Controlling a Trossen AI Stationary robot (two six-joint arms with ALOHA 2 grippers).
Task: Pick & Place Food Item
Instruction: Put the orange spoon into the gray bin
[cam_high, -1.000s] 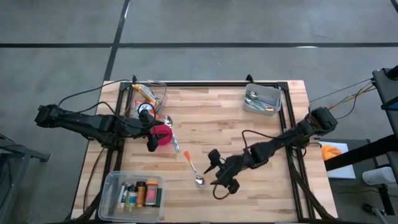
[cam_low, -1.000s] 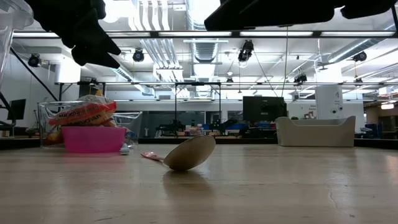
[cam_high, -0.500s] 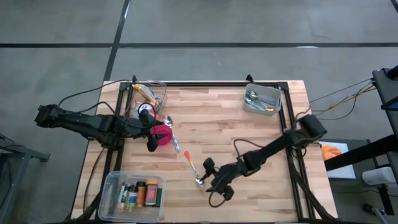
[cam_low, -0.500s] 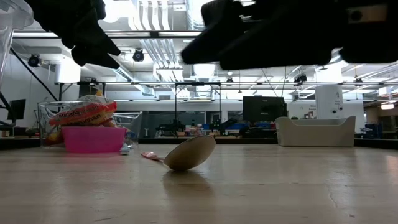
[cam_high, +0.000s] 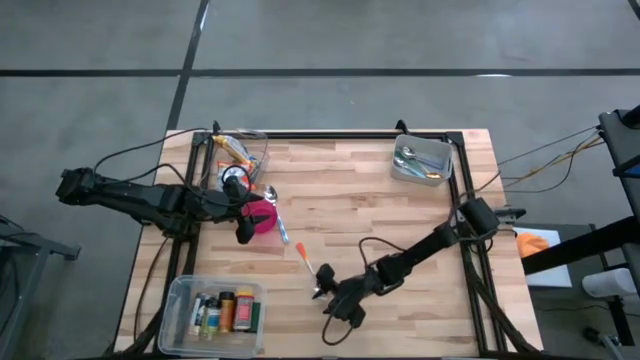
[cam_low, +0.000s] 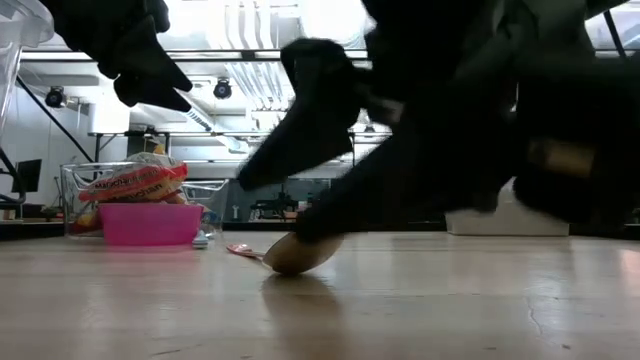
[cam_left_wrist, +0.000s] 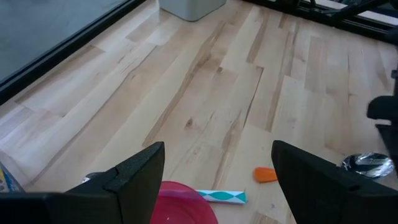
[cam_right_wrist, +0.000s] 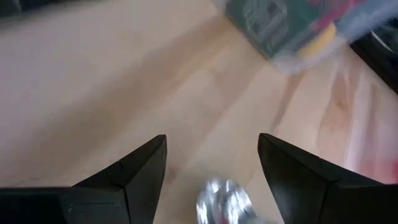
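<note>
Spoon (cam_right_wrist: 224, 200) bowl blurred and cut off at right wrist picture's edge; handle unseen there. Corner box (cam_right_wrist: 298, 28) smeared, contents unreadable. Pink bowl (cam_left_wrist: 180, 204) half cropped in left wrist view. Spoon (cam_low: 300, 252) partly masked by dark arm at table level.

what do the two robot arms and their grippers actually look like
Both arms are dark, nearly black, slim and jointed, with black cables looping along them. The left gripper and right gripper each end in two flat, matte black, wedge-shaped fingers with angular edges. No markings show on them.
</note>
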